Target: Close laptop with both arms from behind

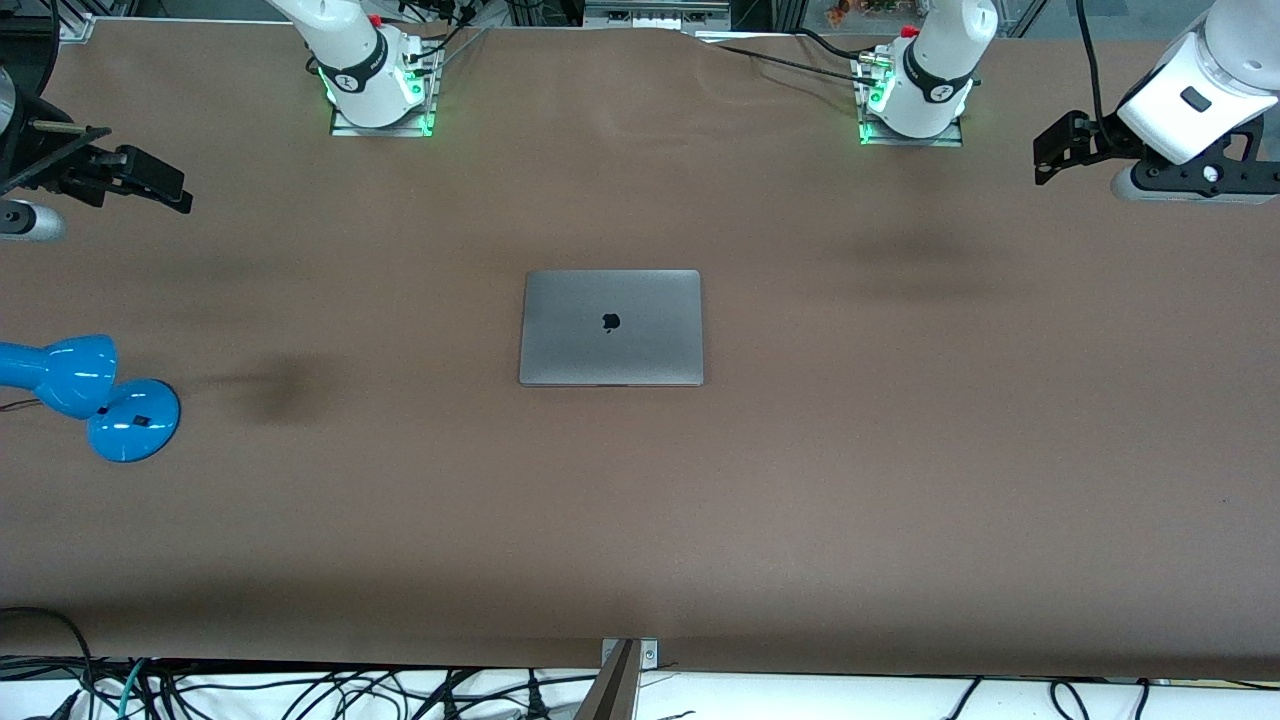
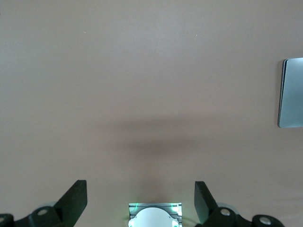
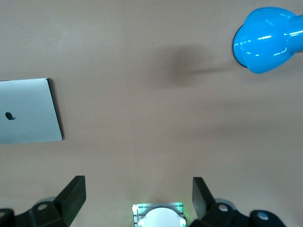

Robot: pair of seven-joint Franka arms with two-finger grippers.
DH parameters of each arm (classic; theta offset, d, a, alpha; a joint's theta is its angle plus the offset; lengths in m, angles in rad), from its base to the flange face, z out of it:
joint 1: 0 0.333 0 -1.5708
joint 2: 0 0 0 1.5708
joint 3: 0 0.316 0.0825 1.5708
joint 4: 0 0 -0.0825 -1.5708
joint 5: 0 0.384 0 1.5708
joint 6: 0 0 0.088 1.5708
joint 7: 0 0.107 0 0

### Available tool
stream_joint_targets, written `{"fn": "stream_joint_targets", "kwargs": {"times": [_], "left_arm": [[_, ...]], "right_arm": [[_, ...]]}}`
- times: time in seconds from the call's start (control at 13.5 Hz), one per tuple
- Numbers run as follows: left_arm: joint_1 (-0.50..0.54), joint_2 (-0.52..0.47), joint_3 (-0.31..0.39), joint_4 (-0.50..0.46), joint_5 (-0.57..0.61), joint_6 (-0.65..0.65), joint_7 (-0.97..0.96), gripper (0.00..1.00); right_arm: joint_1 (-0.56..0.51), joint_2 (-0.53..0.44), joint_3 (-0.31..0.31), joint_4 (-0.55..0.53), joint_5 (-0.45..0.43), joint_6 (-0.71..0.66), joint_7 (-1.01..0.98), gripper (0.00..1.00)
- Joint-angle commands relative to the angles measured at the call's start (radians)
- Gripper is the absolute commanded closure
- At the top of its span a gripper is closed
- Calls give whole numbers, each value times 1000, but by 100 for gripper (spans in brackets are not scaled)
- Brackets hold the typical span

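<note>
The space-grey laptop (image 1: pixel 611 327) lies shut and flat in the middle of the brown table, its lid with the dark apple logo facing up. Its edge shows in the left wrist view (image 2: pixel 291 93) and part of its lid in the right wrist view (image 3: pixel 28 111). My left gripper (image 1: pixel 1055 152) hangs open and empty high over the left arm's end of the table, well away from the laptop. My right gripper (image 1: pixel 165 190) hangs open and empty high over the right arm's end. In both wrist views the gripper (image 2: pixel 140 201) (image 3: pixel 138 198) has its fingers spread wide above bare table.
A blue desk lamp (image 1: pixel 95 395) stands near the right arm's end of the table and shows in the right wrist view (image 3: pixel 267 38). The two arm bases (image 1: pixel 380 90) (image 1: pixel 915 95) stand along the table's edge farthest from the front camera. Cables hang off the nearest edge.
</note>
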Motion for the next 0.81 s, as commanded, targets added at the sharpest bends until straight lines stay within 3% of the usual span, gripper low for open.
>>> {"fn": "stream_joint_targets", "kwargs": {"times": [0.0,0.52,0.74], "left_arm": [[12,-13,11,-9,16,14,5,0],[102,-11,18,5,-47,15,-4,0],[118,56,14,118,-67,-37,15,0]], "right_arm": [[-19,-7,17,-2,15,6,11,0],[-19,-3,20,-2,8,20,9,0],[-19,-3,20,-2,8,27,9,0]]}}
